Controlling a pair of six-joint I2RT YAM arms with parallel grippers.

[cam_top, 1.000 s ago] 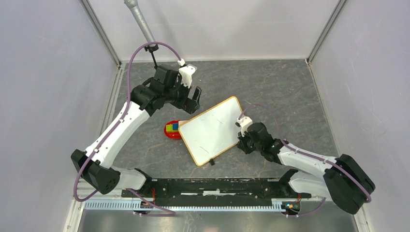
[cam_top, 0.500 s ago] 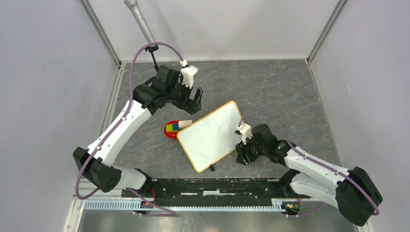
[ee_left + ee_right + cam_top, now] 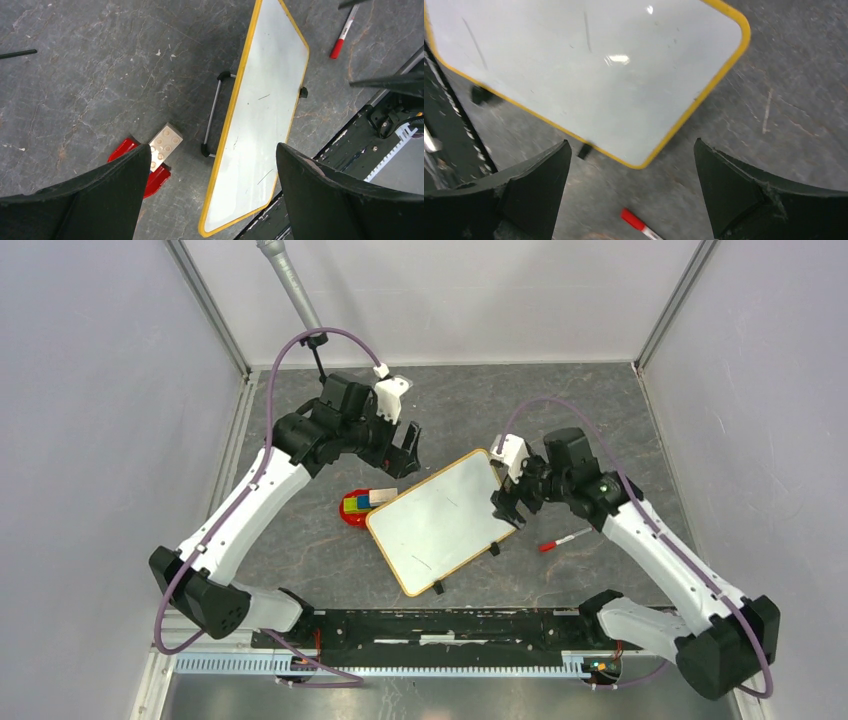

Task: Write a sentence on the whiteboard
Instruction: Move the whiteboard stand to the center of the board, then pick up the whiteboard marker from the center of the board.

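red dish (image 3: 346,520) holds toy bricks (image 3: 356,503) beside the whiteboard (image 3: 440,520).

1. Top external camera, fixed above and behind the arms (image 3: 250,510), looks steeply down over the whole grey surface (image 3: 600,420).
2. Left wrist camera looks down between its own jaws, from some height.
3. Right wrist camera looks down between its jaws, noticeably closer.
4. All three views share the whiteboard (image 3: 440,520) and red marker (image 3: 563,540).

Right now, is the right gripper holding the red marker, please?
No, the red marker lies on the table beside the whiteboard, and the right gripper stands open and empty.
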